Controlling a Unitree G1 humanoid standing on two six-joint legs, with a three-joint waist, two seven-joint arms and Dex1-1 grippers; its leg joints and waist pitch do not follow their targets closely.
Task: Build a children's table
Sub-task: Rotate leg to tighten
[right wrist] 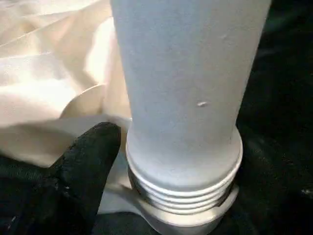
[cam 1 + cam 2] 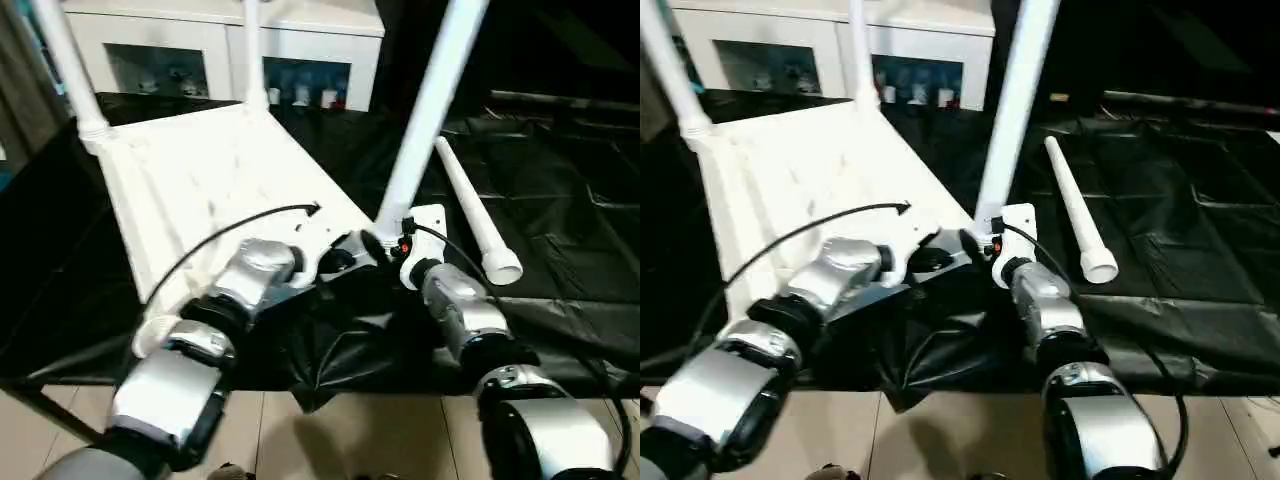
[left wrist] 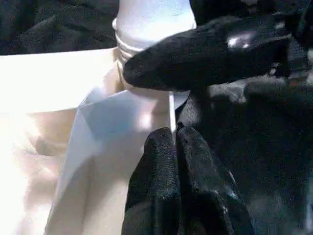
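Left tool (image 3: 173, 147) pinched closed on tabletop (image 2: 200, 170); right tool (image 2: 385, 250), spread wide, flanks the leg (image 2: 425, 120) at the tabletop's four o'clock corner.

White glass-door cabinet (image 2: 220, 45) behind; black sheet (image 2: 560, 190) covering work surface.

The tabletop (image 2: 200, 190) lies upside down on the counter (image 2: 560, 200). Legs stand in its corners at 11 o'clock (image 2: 65, 60), 12 o'clock (image 2: 252, 50) and 4 o'clock (image 2: 430, 110). A loose leg (image 2: 475, 215) lies at 3 o'clock, just beside it. The cabinet (image 2: 220, 40) stands behind.
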